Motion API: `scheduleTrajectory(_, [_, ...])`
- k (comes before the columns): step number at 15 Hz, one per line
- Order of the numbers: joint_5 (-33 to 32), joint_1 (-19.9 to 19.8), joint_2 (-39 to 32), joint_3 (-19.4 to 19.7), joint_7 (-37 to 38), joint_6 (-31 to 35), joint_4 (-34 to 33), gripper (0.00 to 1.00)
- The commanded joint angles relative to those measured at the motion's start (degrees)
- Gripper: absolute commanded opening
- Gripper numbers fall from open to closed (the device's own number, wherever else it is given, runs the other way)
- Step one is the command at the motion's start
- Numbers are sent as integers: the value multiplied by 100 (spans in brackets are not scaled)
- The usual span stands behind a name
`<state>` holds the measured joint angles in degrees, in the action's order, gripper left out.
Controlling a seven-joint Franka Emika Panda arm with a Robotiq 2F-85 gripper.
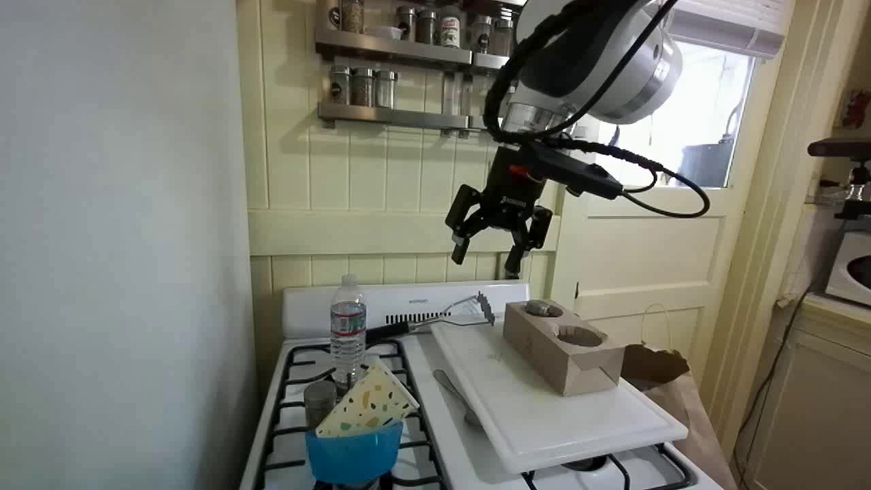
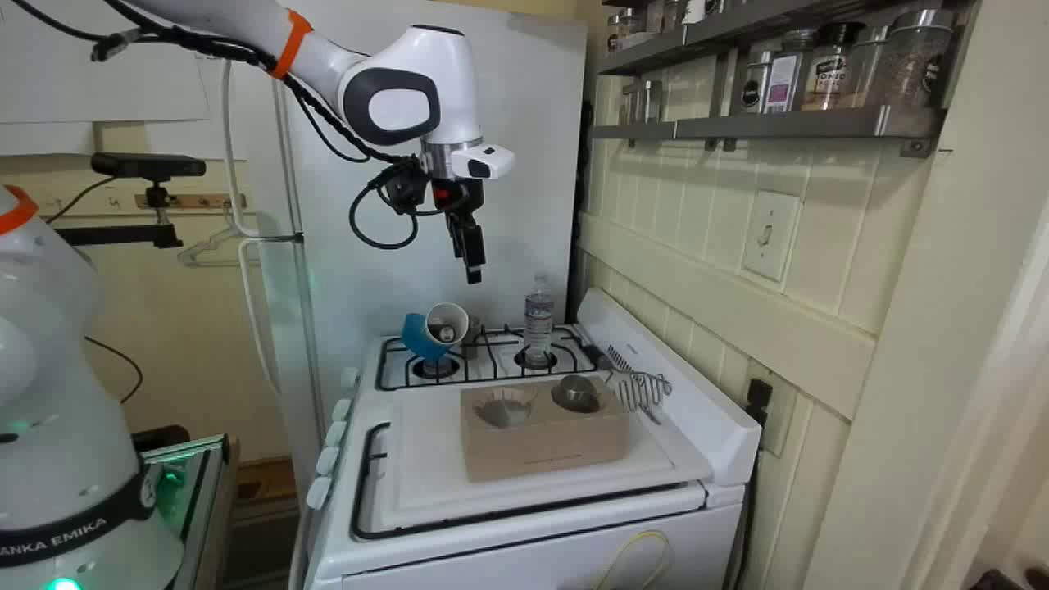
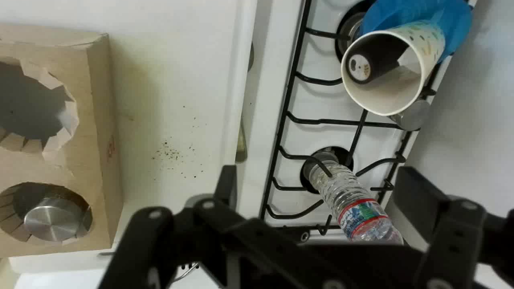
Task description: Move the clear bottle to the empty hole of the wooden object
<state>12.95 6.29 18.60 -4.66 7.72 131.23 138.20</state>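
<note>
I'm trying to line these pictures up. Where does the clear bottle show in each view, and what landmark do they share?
In an exterior view: clear bottle left of centre, block to its right.
In an exterior view: clear bottle near centre, block below it.
Wrist view: clear bottle at lower right, block at left.
Shared landmark: the two-holed block.

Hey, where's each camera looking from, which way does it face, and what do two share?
An exterior view: in front of the stove, facing its backguard; part of the arm and the gripper show.
An exterior view: beside the stove, facing the refrigerator; base, arm and gripper show.
Wrist view: on the wrist above the stove, looking down at the water bottle and two-holed box; the gripper's fingers show.
Both exterior views share the stove, gripper, water bottle, two-holed box and wall shelves.
</note>
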Motion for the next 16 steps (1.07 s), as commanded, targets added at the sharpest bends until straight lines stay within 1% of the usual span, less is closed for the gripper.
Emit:
scheduleTrajectory(1, [4,-20,1,-18,-4,-16,-10,100])
scheduleTrajectory(12, [4,-20,1,-18,-5,-16,-10,100])
scheduleTrajectory(13, [-22,-34,-46,-47,44,203,-4,100])
scheduleTrajectory(14, [-179,-59,-271,-149,93,794,-103,100])
scheduleTrajectory(15, [-315,-75,-356,-192,92,1121,-153,100])
scheduleTrajectory(16, [-512,-70,-662,-237,-33,1522,-417,100])
